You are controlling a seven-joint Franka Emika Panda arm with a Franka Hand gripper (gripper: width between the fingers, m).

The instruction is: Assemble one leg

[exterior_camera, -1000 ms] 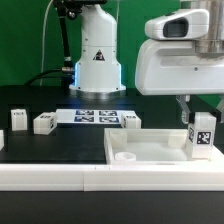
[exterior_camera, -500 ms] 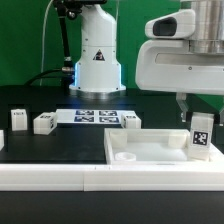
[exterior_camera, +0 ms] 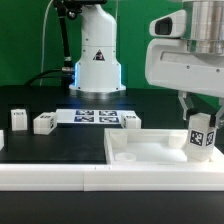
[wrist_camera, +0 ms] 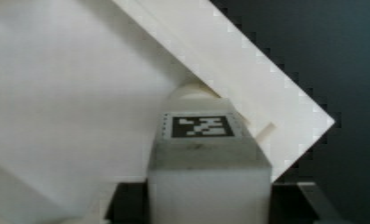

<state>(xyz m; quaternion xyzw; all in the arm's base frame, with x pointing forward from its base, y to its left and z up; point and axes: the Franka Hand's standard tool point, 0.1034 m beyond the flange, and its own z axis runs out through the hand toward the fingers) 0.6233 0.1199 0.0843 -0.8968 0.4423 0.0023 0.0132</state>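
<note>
My gripper (exterior_camera: 200,112) is shut on the leg (exterior_camera: 202,134), a small white upright block with a black-and-white tag on its face. It holds the leg nearly upright over the right end of the large white tray-like part (exterior_camera: 140,150), near a corner. In the wrist view the leg (wrist_camera: 207,150) fills the space between my two dark fingers (wrist_camera: 132,200), with the tray's corner wall (wrist_camera: 235,70) just beyond it. A round socket (exterior_camera: 125,156) shows in the tray toward its left end.
The marker board (exterior_camera: 95,117) lies on the black table behind the tray. Three loose white leg blocks stand near it: two at the left (exterior_camera: 19,119) (exterior_camera: 43,123) and one (exterior_camera: 130,120) at the board's right end. The robot base (exterior_camera: 97,55) rises behind.
My gripper has turned with the leg about the vertical. The other parts have not moved.
</note>
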